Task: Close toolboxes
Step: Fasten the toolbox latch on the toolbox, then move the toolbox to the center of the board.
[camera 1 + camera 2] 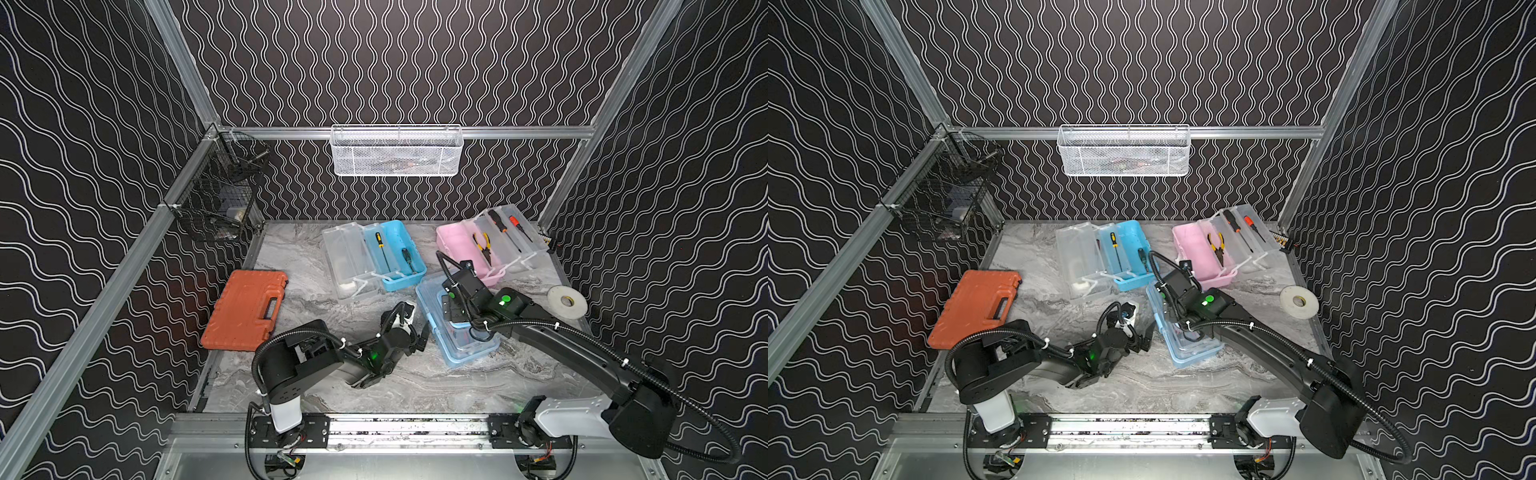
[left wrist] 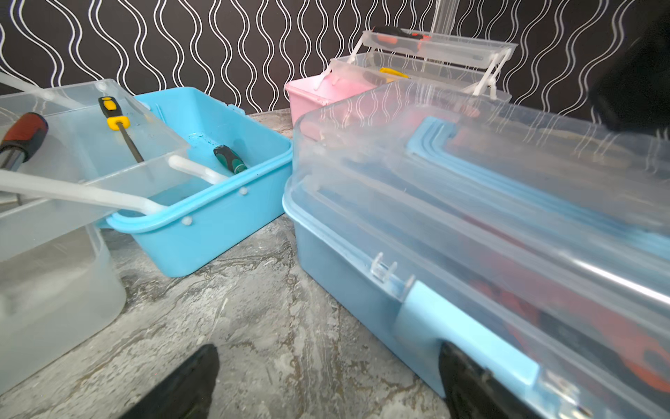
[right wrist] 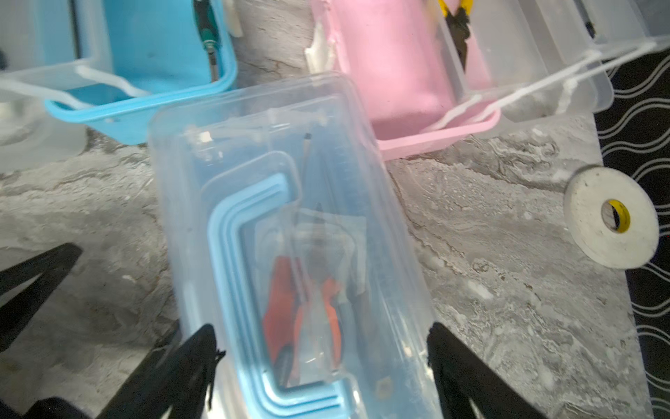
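Observation:
The nearest toolbox, light blue, has its clear lid lying down and its handle folded flat; orange-handled pliers show through. My right gripper hovers open just over that lid, seen in a top view. My left gripper is open low at this box's side, in a top view, with one finger against the blue latch. Behind, a light-blue toolbox and a pink toolbox stand open with their clear trays spread out and tools in them.
An orange hard case lies shut at the left. A white tape roll lies by the right wall. A white mesh basket hangs on the back rail and a black wire basket on the left rail.

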{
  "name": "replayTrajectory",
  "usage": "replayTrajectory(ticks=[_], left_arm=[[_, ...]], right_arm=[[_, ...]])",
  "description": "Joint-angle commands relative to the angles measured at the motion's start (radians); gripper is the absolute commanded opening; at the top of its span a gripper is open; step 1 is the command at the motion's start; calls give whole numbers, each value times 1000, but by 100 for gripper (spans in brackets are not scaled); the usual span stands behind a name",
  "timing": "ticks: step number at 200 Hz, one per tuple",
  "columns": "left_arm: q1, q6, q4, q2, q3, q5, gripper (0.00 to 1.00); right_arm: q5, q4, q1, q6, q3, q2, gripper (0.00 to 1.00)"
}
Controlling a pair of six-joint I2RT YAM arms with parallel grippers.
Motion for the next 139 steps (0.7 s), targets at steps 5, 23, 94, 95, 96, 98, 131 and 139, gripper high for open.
replayTrajectory(ticks=[5, 23, 94, 95, 96, 98, 131, 139], left_arm=[[0, 5, 19, 19, 21, 23, 99], [0, 3, 15, 26, 32, 30, 99], [-1, 5, -18, 12, 57, 47, 99], [-1, 5, -19, 13, 58, 48, 99], [-2, 5, -19, 13, 59, 48, 99], [-2, 5, -21, 13, 61, 47, 99], [-2, 8, -40, 21, 99, 63, 99], [-2, 8, -47, 25, 108, 67, 99]], right_arm=[[-125, 36, -64, -9, -31, -17, 92], [-216, 81, -99, -24, -67, -24, 92], [-403, 126, -155, -44, -134, 56, 90], [-405, 127, -155, -44, -135, 57, 90], [-407, 128, -155, -44, -137, 59, 90], [-411, 129, -155, -45, -139, 62, 90], [-458, 151, -155, -44, -171, 95, 89], [-467, 153, -155, -43, -177, 98, 89]])
